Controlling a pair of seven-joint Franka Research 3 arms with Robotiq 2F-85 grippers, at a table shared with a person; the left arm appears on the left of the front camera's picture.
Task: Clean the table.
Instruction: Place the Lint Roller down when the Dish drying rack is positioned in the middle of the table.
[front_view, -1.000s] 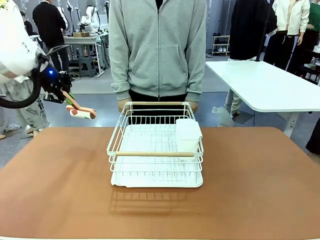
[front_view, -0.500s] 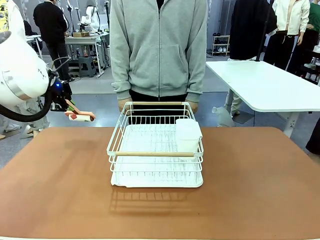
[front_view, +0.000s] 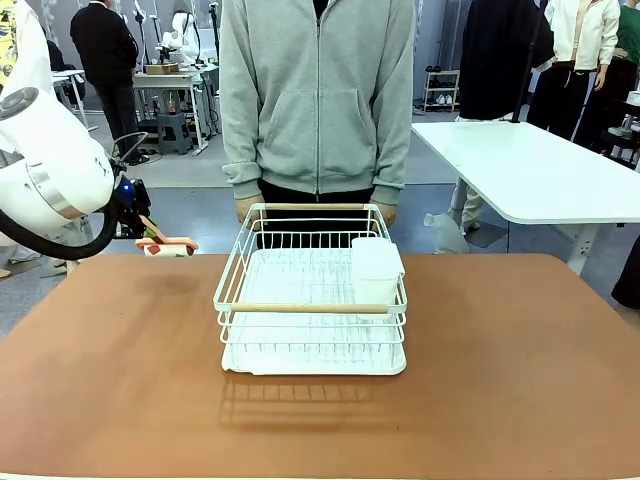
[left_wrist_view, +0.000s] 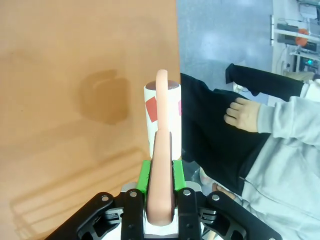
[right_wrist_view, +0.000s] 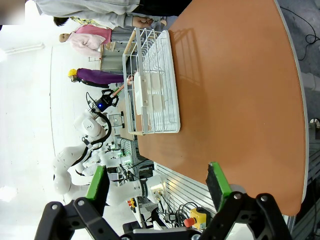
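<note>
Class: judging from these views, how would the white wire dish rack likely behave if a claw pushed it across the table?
The dish rack is open wire, so probably light. It sits flat on the smooth table, so it would likely slide rather than tip. The white container inside might shift.

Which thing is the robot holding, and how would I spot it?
Start at the brown table and go to its far left corner. There the left arm's jaws grip a lint roller: peach handle, white roll with red patches, unlike the all-white dish rack.
</note>
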